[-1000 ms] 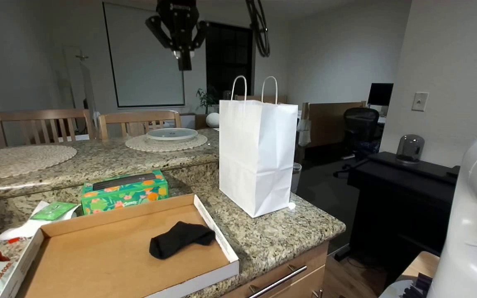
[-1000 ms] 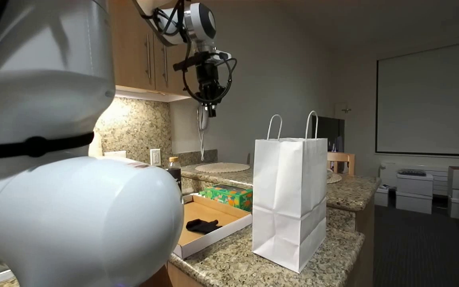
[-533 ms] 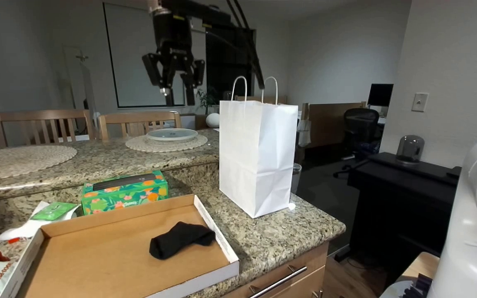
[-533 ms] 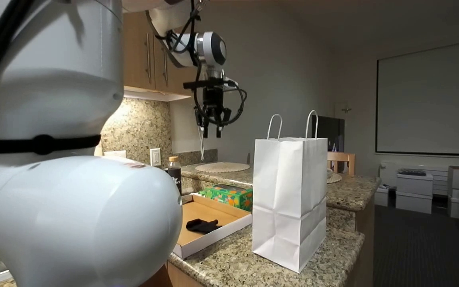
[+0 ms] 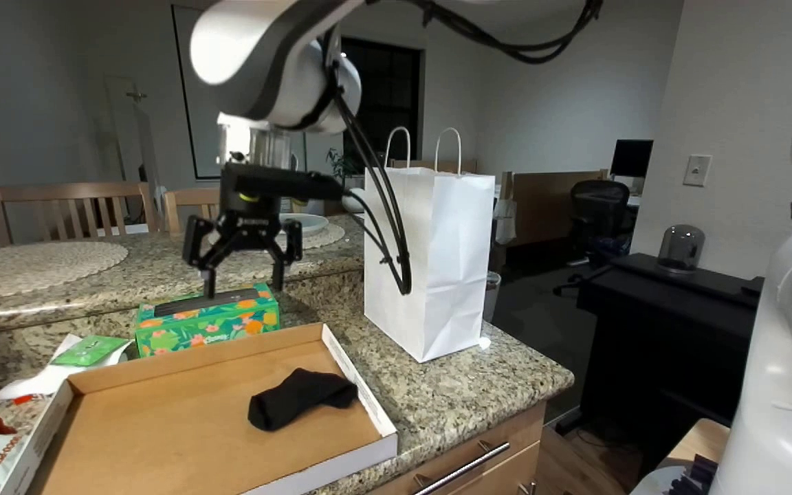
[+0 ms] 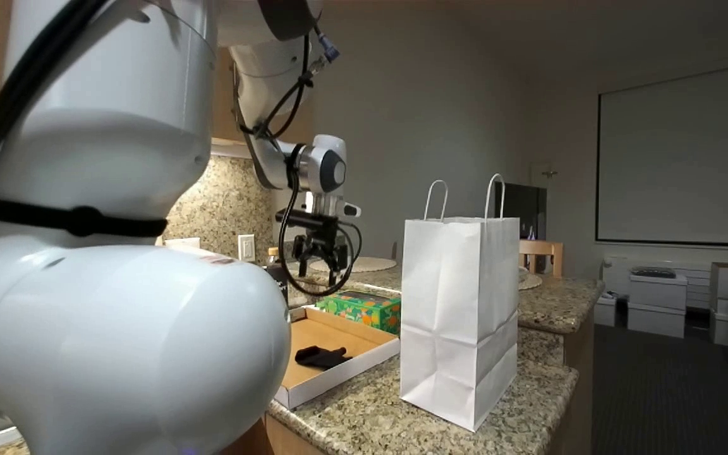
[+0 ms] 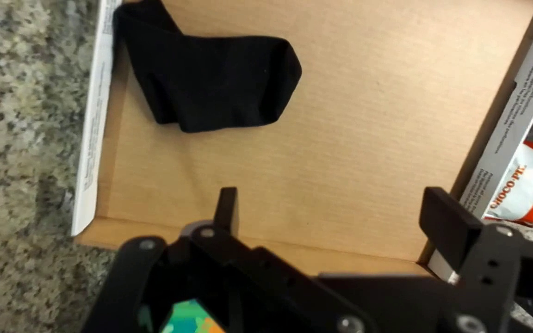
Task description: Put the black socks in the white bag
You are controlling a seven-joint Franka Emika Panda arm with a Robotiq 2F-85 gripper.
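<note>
In both exterior views, the sock (image 5: 293, 399) lies in the tray (image 5: 176, 426), lower than the empty gripper (image 5: 243, 280). In the wrist view, it sits up-left of the wide-spread fingers (image 7: 227, 208), its long axis roughly along their spread.

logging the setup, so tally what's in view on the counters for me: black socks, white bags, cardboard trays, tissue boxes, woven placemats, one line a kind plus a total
Black sock: 1, though its folds could hide another
White bag: 1, its inside hidden
Cardboard tray: 1
Tissue box: 1
Woven placemats: 2
Total: 6
</note>
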